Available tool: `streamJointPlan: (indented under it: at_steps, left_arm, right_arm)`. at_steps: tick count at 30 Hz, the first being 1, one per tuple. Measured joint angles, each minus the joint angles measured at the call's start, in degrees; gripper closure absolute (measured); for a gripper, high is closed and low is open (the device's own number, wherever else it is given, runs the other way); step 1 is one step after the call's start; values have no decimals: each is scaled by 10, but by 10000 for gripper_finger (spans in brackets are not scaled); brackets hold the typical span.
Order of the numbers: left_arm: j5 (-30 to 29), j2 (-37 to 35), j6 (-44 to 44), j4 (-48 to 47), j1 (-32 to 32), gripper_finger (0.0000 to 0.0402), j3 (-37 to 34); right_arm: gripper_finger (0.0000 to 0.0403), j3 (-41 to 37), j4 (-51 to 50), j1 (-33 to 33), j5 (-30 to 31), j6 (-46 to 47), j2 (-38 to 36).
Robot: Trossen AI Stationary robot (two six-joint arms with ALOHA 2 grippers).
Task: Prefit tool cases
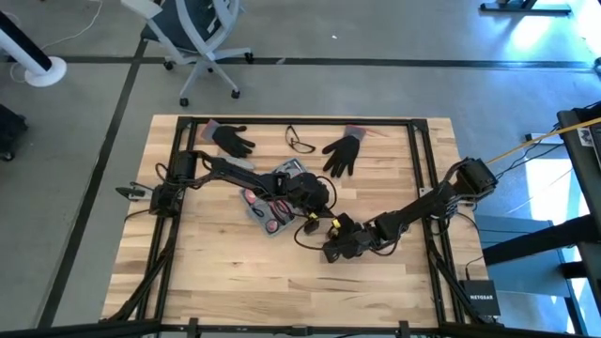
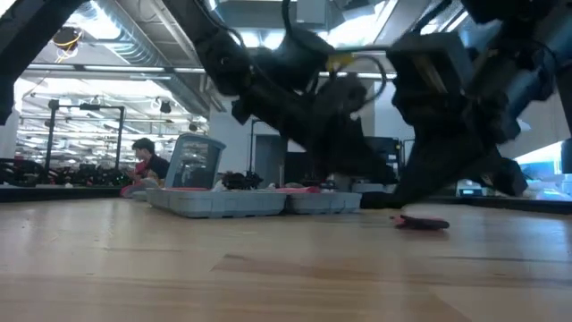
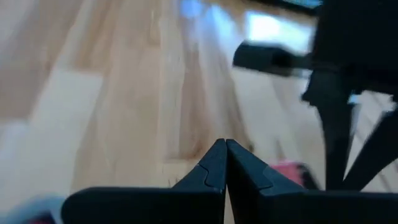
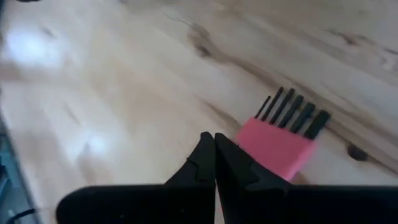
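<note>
Pale wood planks make up the table (image 1: 216, 272); from above I count one blue-grey tool case (image 1: 270, 199) lying open just beside the left gripper (image 1: 315, 194), two black gloves (image 1: 230, 139) beyond it, one pair of glasses (image 1: 300, 141) between them; the right gripper (image 1: 331, 252) sits near the left one, on the side away from the case. At table height, one case (image 2: 237, 199), one person (image 2: 147, 165) far behind. Left wrist: fingers (image 3: 214, 168) pressed together, clenched on nothing. Right wrist: fingers (image 4: 208, 158) likewise clamped empty, one pink holder of black bits (image 4: 280, 140) just past the tips.
</note>
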Motion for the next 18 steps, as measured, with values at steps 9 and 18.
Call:
streamJointPlan:
  at_steps: [9,18]
  left_arm:
    - [-7,-67,34,-129,8,401,0]
    - [-20,-156,77,-307,-21,401,0]
  right_arm:
    - [362,2,-47,-12,-15,-33,-97]
    - [216,1,-128,-12,-18,-33,-145]
